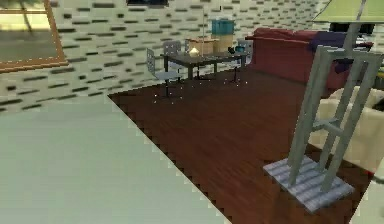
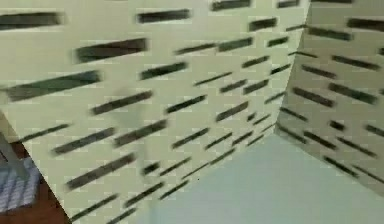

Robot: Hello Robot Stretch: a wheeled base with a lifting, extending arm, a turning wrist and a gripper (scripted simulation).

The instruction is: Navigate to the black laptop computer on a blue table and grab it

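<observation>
At the far end of the room stands a dark table [image 1: 208,63] with thin legs. On it sit a tan box [image 1: 199,46], a teal object [image 1: 222,24] and some small dark items that I cannot make out. I cannot pick out a laptop by shape. Two grey chairs [image 1: 161,67] stand at the table's left side.
Dark wood floor [image 1: 220,130] runs from here to the table. A pale flat surface [image 1: 70,165] takes up the lower left. A grey ladder-like lamp stand [image 1: 322,105] on a striped base [image 1: 308,183] rises at right, beside pale furniture [image 1: 357,125]. A red sofa [image 1: 287,52] sits behind. A brick-patterned wall [image 2: 190,90] is close.
</observation>
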